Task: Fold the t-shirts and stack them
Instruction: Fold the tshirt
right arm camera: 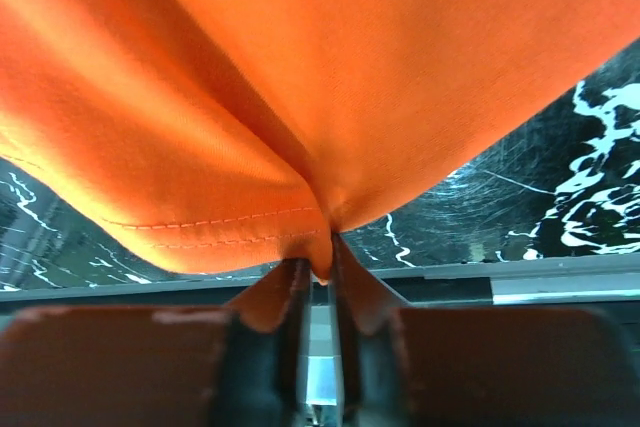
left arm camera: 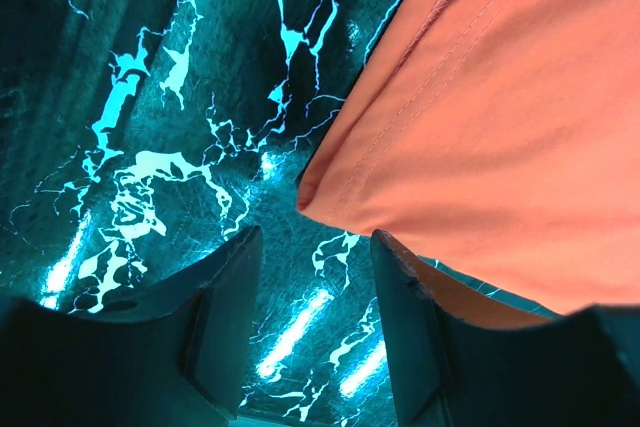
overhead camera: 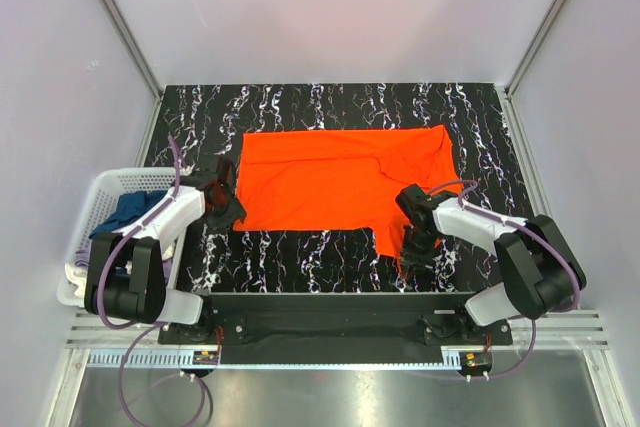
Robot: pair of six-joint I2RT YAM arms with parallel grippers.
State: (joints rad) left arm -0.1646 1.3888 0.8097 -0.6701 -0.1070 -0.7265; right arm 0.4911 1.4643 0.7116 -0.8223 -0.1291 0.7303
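Your right gripper (right arm camera: 318,272) is clenched on a pinch of the orange t-shirt (overhead camera: 340,182), and the bite looks shallow. In the right wrist view only a small fold beside the stitched hem sits between the fingertips. If you pull hard or lift quickly, I judge the cloth may slip out. The whole shirt could also drag toward the near edge of the worktop (overhead camera: 300,247) instead of folding.

Your left gripper (left arm camera: 317,237) is released, fingers apart and holding nothing, with the shirt's near-left corner just ahead of them. If you move the right side alone, nothing anchors the left side, so the fold is likely to skew. If you close the left one where it is, it may miss the corner and catch only bare worktop.

The shirt lies spread across the middle of the worktop, mostly flat with a few shallow creases. A flap reaches toward the near-right corner, where the right gripper has it. It looks like thin, soft knit and will probably sag when lifted. At the left edge a white basket (overhead camera: 95,207) holds dark blue cloth (overhead camera: 130,212).
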